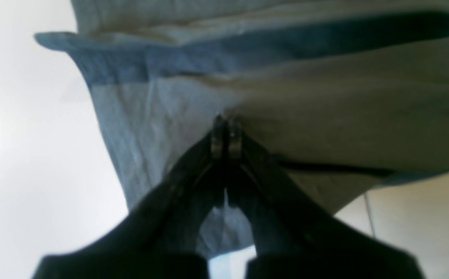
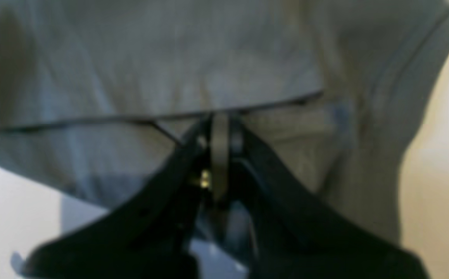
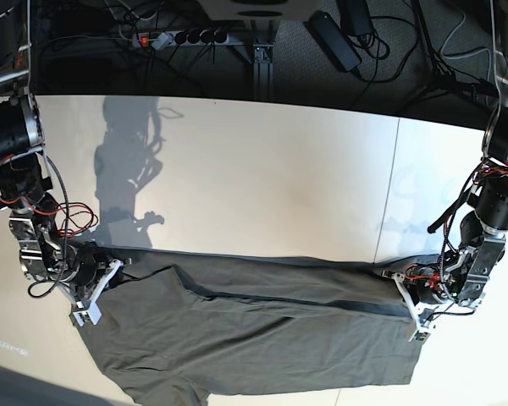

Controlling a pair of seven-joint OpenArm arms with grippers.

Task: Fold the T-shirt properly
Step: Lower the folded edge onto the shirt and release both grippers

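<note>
T-shirt pinched by left gripper and right gripper; lower edge cut off.

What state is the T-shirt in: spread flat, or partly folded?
Partly folded. The T-shirt lies across the table with its far edge doubled over as a long band, both shut grippers, left and right, pinching its ends.

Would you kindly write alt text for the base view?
A dark grey-olive T-shirt lies stretched across a white table, its upper edge pinched by the right gripper and the left gripper, both shut.
</note>
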